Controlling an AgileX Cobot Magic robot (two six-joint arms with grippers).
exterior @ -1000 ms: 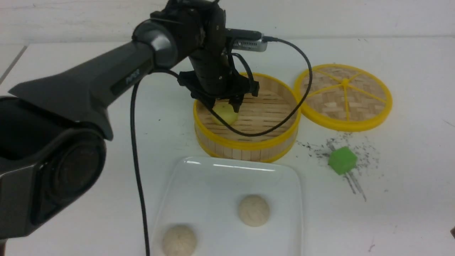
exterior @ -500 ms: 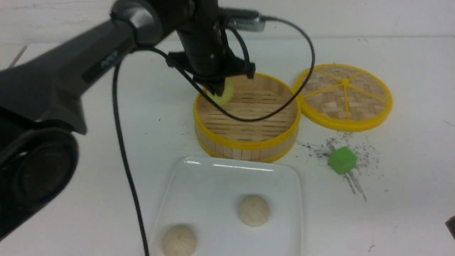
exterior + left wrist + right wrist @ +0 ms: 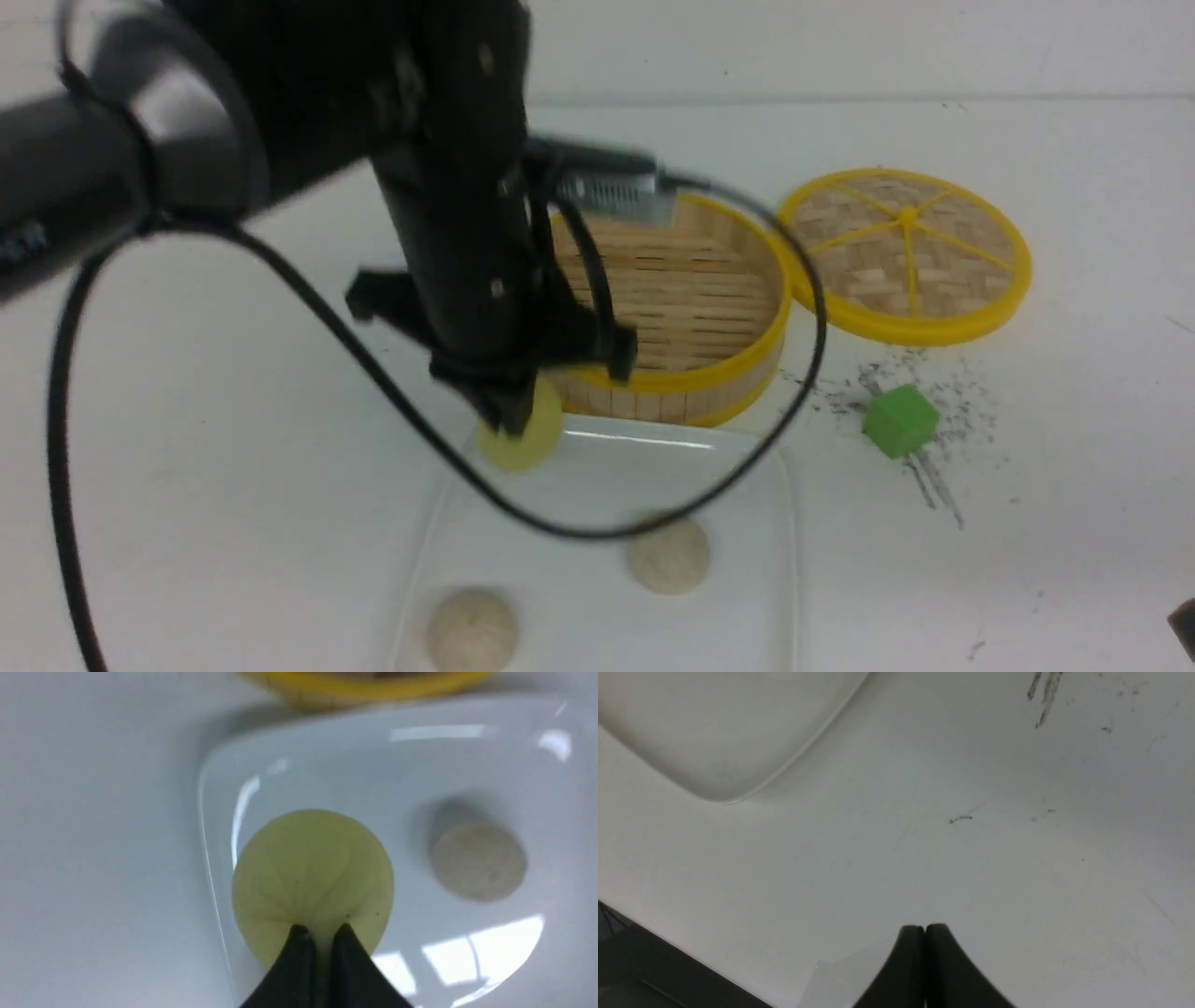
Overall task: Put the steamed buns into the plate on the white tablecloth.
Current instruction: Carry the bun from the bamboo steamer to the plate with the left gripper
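My left gripper (image 3: 512,422) is shut on the pale yellow steamed bun (image 3: 521,441) and holds it above the far left corner of the glossy white plate (image 3: 747,485). In the left wrist view the fingertips (image 3: 299,933) pinch the near edge of this bun (image 3: 313,877) over the plate (image 3: 355,765). Two beige buns (image 3: 667,555) (image 3: 471,630) lie in the plate; one shows in the left wrist view (image 3: 479,861). My right gripper (image 3: 924,927) is shut and empty over the white tablecloth (image 3: 994,858), beside the plate's corner (image 3: 714,732).
The round bamboo steamer basket (image 3: 709,373) stands just behind the plate with nothing in it. Its woven lid (image 3: 904,252) lies flat to its right. A green cube (image 3: 899,420) sits on dark specks right of the plate. The left arm's cable (image 3: 560,527) hangs over the plate.
My left gripper has lifted the yellow bun out of the steamer basket and carried it toward me, to above the plate's far left corner. The beige buns have not moved.
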